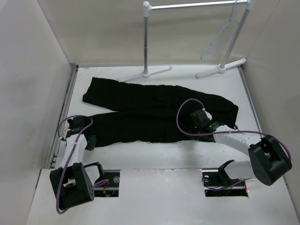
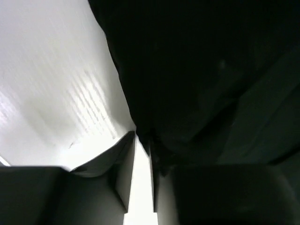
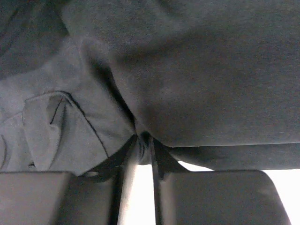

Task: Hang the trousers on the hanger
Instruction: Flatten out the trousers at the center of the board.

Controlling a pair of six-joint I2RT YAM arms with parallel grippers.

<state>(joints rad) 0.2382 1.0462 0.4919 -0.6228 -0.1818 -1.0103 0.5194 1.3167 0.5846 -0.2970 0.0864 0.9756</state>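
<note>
- Left gripper point(image 2: 139, 138) is clenched, its fingertips meeting on the edge of the trousers point(image 1: 140, 110) at a leg end, at 9 o'clock on the counter point(image 1: 164, 157).
- Right gripper point(image 3: 140, 137) is likewise clenched, pinching a small fold of cloth near the waist, at 3 o'clock.
- Trousers lie flat across the middle of the counter, legs running toward 9 o'clock and the waist toward 3 o'clock.
- Hanger point(image 1: 220, 40) hangs from the rack point(image 1: 146, 42) at 1 o'clock, well apart from the trousers.
- Handling, as I judge it: the cloth is soft and limp and will sag between any two holds. It looks heavy enough to slip from a shallow pinch, so take it deep at the waistband and at a leg hem.
- The hanger looks thin and light and is likely to swing when cloth touches it.
- Hard to make out: the cloth in the left wrist view is nearly black, so how much cloth sits between those fingers is unclear.
- The drawstring does not show, and the hanger's hook is barely visible against the wall.
</note>
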